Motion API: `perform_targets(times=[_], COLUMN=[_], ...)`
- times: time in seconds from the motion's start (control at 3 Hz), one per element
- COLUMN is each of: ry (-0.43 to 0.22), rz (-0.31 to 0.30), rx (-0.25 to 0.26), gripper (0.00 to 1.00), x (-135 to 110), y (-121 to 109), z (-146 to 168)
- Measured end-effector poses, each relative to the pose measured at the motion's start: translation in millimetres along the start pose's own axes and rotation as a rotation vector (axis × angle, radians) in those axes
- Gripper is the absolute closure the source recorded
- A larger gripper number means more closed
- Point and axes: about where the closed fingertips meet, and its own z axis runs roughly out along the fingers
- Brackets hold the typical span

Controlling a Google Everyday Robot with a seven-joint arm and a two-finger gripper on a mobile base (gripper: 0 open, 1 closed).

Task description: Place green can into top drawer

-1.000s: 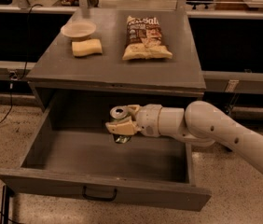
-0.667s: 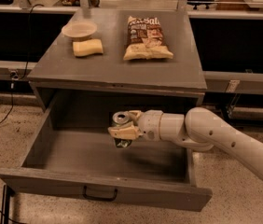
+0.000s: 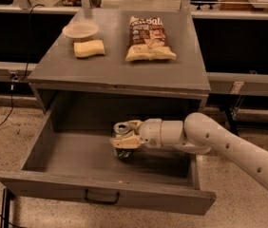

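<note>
The top drawer [image 3: 100, 189] is pulled wide open below the grey cabinet top; its flat front panel carries a small black handle [image 3: 100, 198]. The green can [image 3: 121, 137], dark with a silver top, stands upright low inside the drawer near the middle, close to the drawer floor. My gripper [image 3: 124, 137] reaches in from the right on a white arm and is opening around the can, with cream fingers [image 3: 127, 143] at its sides.
On the cabinet top [image 3: 119, 70] lie a chip bag [image 3: 148, 39], a yellow sponge [image 3: 89, 48] and a shallow beige bowl [image 3: 80, 30]. A shelf rail runs behind. A black cable [image 3: 5, 113] trails on the speckled floor at the left.
My gripper has carried the can lower into the drawer and slightly forward, from mid-height down close to the drawer floor. The grip on the can is opening.
</note>
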Motion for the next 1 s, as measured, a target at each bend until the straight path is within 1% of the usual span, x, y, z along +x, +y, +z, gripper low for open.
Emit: perform_targets(times=[0.33,0.67,1.0], ry=[0.0,0.0,-0.007], rz=[0.0,0.0,-0.034], rx=[-0.01,-0.013,-0.033], gripper=[0.28,0.05,0.0], x=[0.6,0.3,-7.0], y=[2.1,3.2,8.6], z=[2.7,4.2,2.2])
